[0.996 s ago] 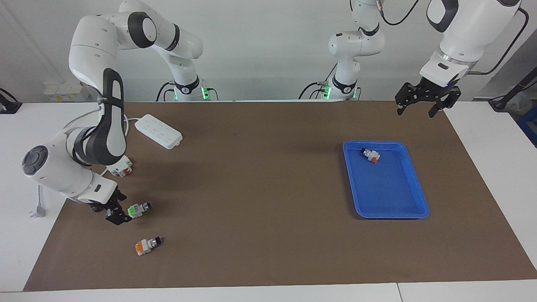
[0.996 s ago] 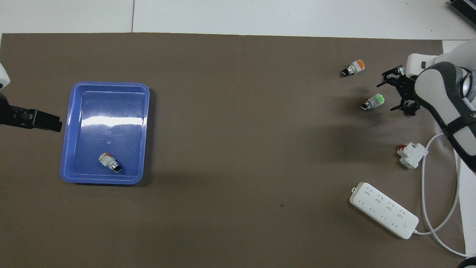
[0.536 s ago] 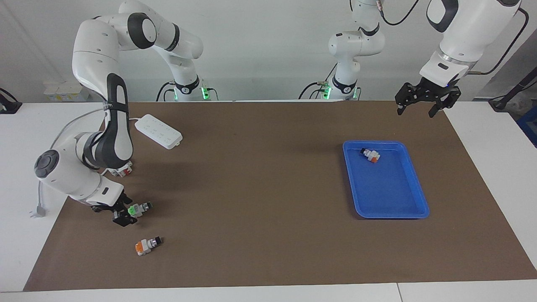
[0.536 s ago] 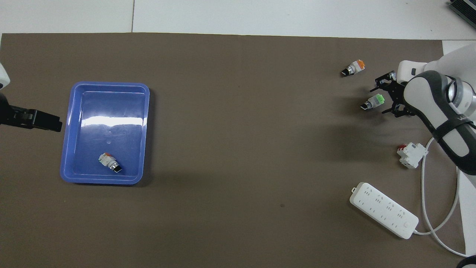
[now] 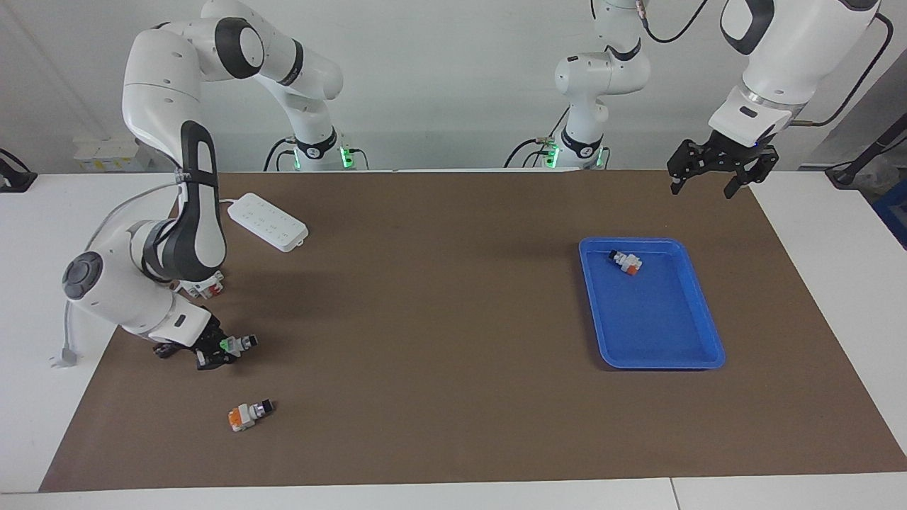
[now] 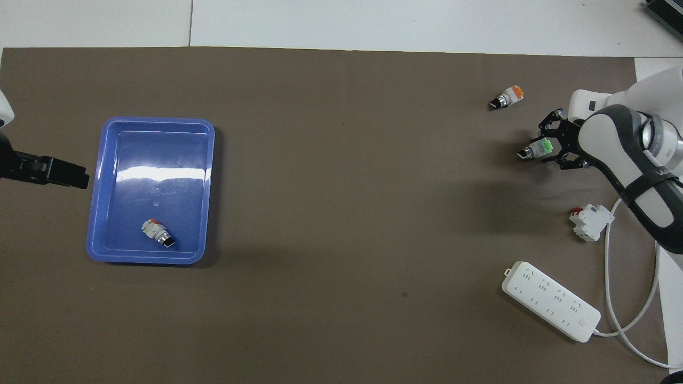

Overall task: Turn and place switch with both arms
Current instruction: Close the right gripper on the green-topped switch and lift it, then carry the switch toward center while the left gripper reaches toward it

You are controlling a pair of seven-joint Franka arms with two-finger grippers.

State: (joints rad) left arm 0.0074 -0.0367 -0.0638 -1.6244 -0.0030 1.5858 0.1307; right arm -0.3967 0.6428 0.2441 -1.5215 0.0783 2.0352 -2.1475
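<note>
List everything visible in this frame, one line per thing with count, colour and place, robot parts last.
green-ended switch: 1, white body, green end, black-and-silver knob; on the mat at the right arm's end, in the right gripper.
orange-ended switches: 2; one on the mat, farther from the robots than the green one; one in the tray.
tray: 1, blue; toward the left arm's end.
white-and-red block: 1; nearer the robots than the green-ended switch.
power strip: 1, white, with a cable; nearer the robots than the block.
mat: 1, brown; covers the table.
right gripper: black, closing on the green-ended switch.
left gripper: black, open, waits raised over the mat's edge.
</note>
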